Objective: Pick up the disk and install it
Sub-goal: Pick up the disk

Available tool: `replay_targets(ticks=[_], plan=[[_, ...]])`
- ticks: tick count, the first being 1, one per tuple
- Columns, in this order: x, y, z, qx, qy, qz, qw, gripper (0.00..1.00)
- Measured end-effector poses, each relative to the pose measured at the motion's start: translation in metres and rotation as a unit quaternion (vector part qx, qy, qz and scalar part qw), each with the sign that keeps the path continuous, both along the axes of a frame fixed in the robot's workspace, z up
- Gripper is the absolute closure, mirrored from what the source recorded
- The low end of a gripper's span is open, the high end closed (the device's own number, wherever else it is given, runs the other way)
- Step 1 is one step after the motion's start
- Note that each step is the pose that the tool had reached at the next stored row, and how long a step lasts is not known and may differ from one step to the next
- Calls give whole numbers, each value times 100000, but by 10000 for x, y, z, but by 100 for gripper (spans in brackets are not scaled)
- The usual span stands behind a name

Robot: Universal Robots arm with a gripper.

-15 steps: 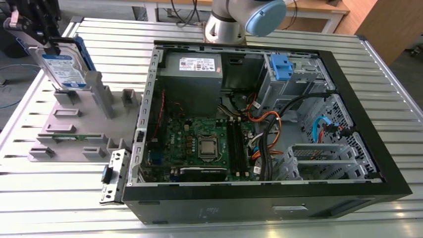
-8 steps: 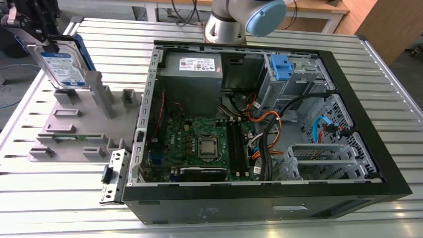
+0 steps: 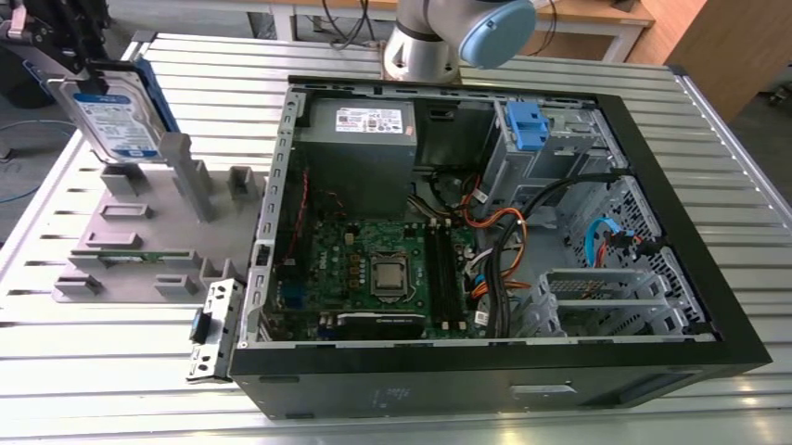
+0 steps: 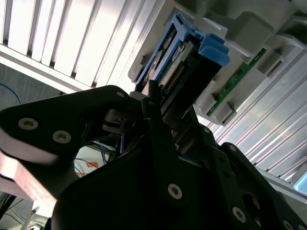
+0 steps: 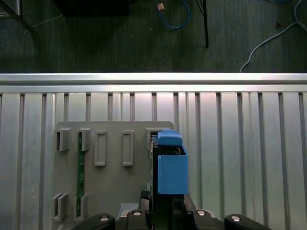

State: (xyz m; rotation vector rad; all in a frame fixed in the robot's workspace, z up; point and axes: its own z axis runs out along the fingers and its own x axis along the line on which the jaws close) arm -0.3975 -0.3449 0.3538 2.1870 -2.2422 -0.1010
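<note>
We're on a ribbed metal table (image 3: 737, 162), dark carpet floor (image 5: 105, 43) below, wooden desk (image 3: 596, 12) behind it.

the disk (image 3: 114, 119) is silver-grey with a white-and-blue label and a blue carrier frame (image 5: 171, 177). the gripper (image 4: 170, 108) is black. the fixture plate (image 3: 136, 236) is plain grey, on a silvery ribbed table (image 3: 724, 153). the computer case (image 3: 495, 389) is black, its motherboard (image 3: 359, 250) green, with orange cables (image 3: 498, 221).
</note>
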Motion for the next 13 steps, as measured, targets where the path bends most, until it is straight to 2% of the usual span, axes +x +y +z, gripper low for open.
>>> replay_targets(ticks=[13], plan=[[0,0,145,0,-16,1,100000,65]])
